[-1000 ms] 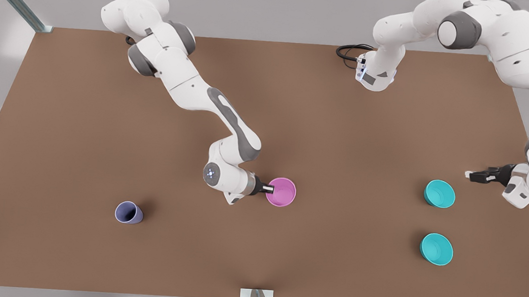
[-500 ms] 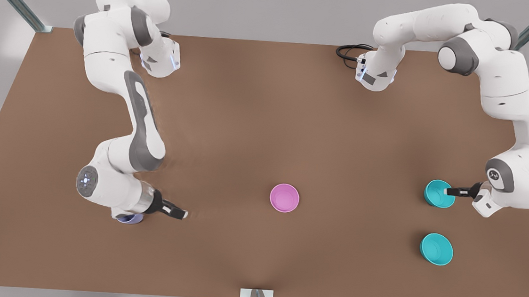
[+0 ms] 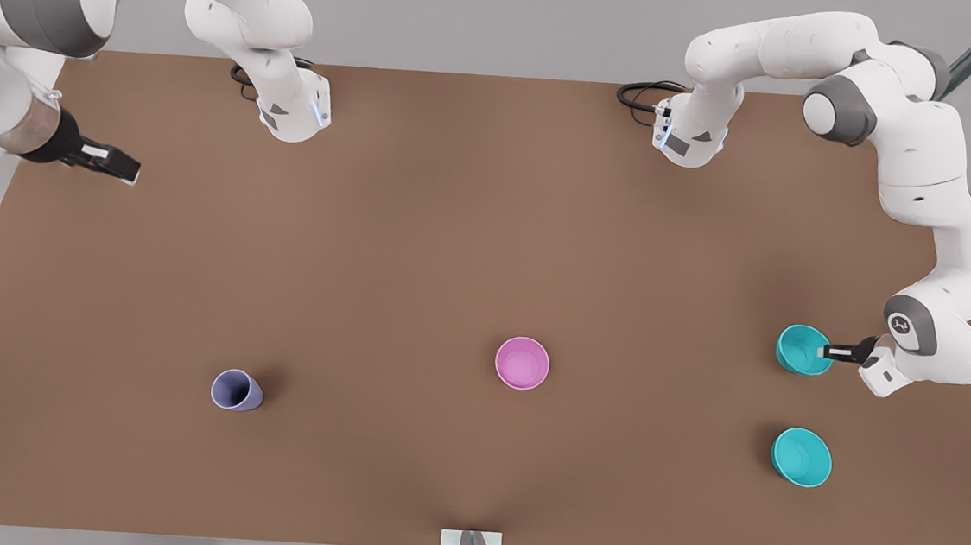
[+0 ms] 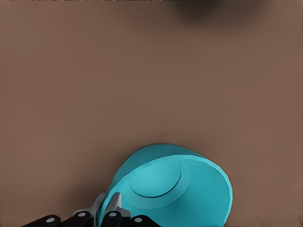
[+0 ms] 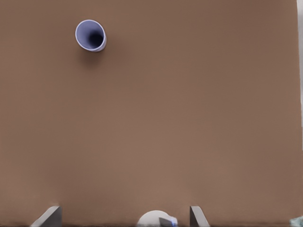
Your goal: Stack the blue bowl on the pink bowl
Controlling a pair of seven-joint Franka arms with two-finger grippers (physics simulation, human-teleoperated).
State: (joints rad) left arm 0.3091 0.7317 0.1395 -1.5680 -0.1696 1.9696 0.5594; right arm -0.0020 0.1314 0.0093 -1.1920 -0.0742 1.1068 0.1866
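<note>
On the front view's right, the left end effector [image 3: 826, 351] pinches the blue bowl [image 3: 802, 349] at its rim; the pink bowl [image 3: 522, 363] lies well apart toward centre; the right end effector [image 3: 117, 167], fingers spread and empty, waits.

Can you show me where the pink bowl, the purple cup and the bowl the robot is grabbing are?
pink bowl [image 3: 522, 363], front view, inside bottom.
purple cup [image 3: 235, 391], front view, its opening.
blue bowl [image 4: 189, 198], left wrist view, inner wall, left gripper [image 4: 108, 207] on its rim.
</note>
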